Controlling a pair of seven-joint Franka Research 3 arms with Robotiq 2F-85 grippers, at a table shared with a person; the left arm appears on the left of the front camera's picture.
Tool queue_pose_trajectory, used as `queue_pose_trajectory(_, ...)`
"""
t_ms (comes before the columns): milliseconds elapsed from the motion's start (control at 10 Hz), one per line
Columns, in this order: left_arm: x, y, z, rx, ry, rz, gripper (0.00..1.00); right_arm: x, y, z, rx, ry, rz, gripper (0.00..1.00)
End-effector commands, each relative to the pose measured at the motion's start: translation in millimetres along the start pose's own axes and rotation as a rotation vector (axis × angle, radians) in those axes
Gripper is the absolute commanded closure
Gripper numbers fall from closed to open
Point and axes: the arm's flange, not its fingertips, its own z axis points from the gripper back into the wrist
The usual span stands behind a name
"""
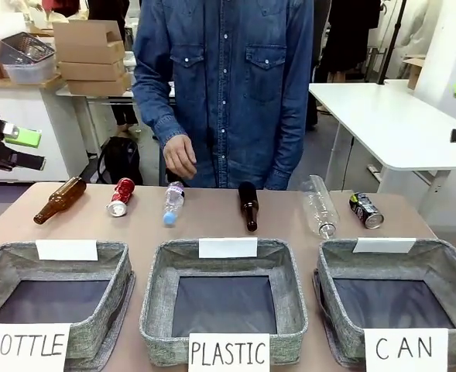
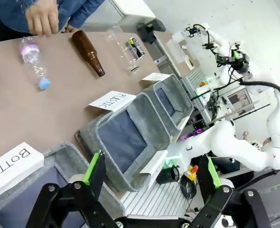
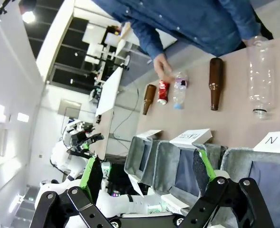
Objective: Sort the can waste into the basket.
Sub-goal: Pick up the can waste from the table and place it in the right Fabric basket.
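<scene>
Red can: shiny dented red metal can (image 1: 121,197), lying well left of grey woven "CAN" basket (image 1: 444,262).
Black can: black-and-silver dented can (image 1: 365,210), just behind basket.
Basket: dark bottom showing.
Left gripper (image 2: 154,164): fingers apart.
Right gripper (image 3: 145,161): fingers apart.

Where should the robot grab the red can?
Probably around the middle of the red can, coming straight down from above and squeezing its two long sides. It lies on its side, silver end toward the camera, with room on either side.

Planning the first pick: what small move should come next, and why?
Probably move the open right gripper toward the dented black-and-silver metal can: it lies just behind the grey woven basket signed CAN, on that arm's side.
</scene>
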Motion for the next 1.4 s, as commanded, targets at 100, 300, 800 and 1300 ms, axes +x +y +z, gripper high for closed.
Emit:
queue_pose_trajectory(100,-4,-12,5,0.083,0.003,-0.051,0.00,6,-1,-2,0.016,-0.007,0.026,0.00)
queue_pose_trajectory(300,18,9,7,0.233,0.041,-0.013,0.00,6,-1,-2,0.016,-0.007,0.026,0.00)
queue_pose_trajectory(800,74,41,10,0.002,0.190,-0.003,0.00,6,-1,-2,0.016,-0.007,0.026,0.00)
queue_pose_trajectory(1300,-65,-26,117,-0.102,-0.109,-0.187,0.00,6,-1,-2,0.016,-0.007,0.026,0.00)
